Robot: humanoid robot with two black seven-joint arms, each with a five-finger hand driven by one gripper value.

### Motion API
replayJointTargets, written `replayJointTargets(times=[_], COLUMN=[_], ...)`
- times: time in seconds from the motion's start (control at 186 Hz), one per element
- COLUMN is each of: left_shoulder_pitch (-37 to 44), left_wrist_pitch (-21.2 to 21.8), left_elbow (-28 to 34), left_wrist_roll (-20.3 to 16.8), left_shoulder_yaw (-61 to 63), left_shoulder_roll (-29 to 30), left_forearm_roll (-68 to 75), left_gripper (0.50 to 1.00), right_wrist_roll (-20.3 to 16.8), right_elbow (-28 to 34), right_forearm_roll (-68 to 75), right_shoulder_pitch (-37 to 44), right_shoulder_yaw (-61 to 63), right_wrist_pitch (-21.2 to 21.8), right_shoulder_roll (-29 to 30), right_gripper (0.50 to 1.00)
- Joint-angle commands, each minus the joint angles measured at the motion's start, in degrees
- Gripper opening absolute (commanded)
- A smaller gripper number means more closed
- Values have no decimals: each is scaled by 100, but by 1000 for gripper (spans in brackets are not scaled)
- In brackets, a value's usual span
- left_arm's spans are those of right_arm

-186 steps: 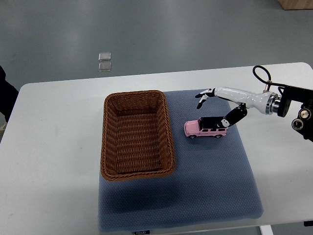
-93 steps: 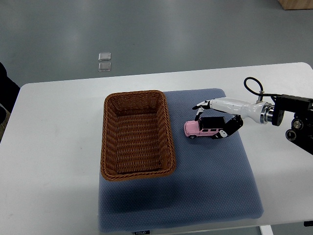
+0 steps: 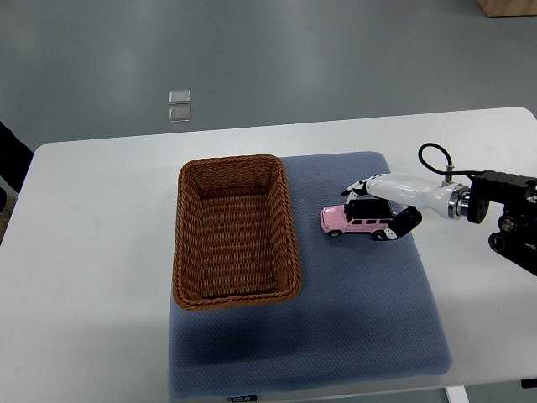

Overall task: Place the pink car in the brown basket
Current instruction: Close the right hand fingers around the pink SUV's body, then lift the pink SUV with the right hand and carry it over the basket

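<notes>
The pink toy car (image 3: pixel 351 221) with a black roof stands on the blue-grey mat (image 3: pixel 336 319), a little right of the brown wicker basket (image 3: pixel 235 230). My right hand (image 3: pixel 376 210) comes in from the right edge and is closed around the car's rear half, fingers over the roof on the far side and thumb (image 3: pixel 394 232) on the near side. The car still rests on the mat. The basket holds nothing. The left arm does not show.
The mat lies on a white table (image 3: pixel 92 252). Two small clear squares (image 3: pixel 179 105) lie on the grey floor beyond the table. A dark shape (image 3: pixel 10 159) shows at the left edge.
My right hand has come down and closed its fingers and thumb around the car. The car has shifted slightly to the right on the mat.
</notes>
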Motion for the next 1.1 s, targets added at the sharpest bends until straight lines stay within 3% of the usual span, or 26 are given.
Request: replayJointTargets(times=[0.0, 0.172, 0.306, 0.52, 0.73, 1.094], left_shoulder_pitch=[5, -3, 5, -3, 14, 14], left_wrist_pitch=[-3, -3, -3, -3, -3, -3], left_elbow=[0, 0, 0, 0, 0, 0], left_wrist_roll=[-8, 1, -8, -8, -8, -8], left_shoulder_yaw=[0, 0, 0, 0, -9, -9], left_shoulder_roll=[0, 0, 0, 0, 0, 0], left_forearm_roll=[1, 1, 1, 1, -8, -8], left_gripper=[1000, 1000, 1000, 1000, 1000, 1000], right_wrist_roll=[-97, -115, -124, -141, -168, -88], right_elbow=[-50, -86, -173, -235, -86, 257], right_forearm_roll=[-96, -123, -228, -246, -79, 545], right_shoulder_pitch=[-7, -7, -24, -7, 221, 1083], right_shoulder_yaw=[-10, -89, -124, -89, 96, 113], right_wrist_pitch=[-47, -47, -47, -363, -548, -513], right_shoulder_roll=[15, 15, 41, 208, 15, -20], right_gripper=[776, 670, 500, 500, 500, 500])
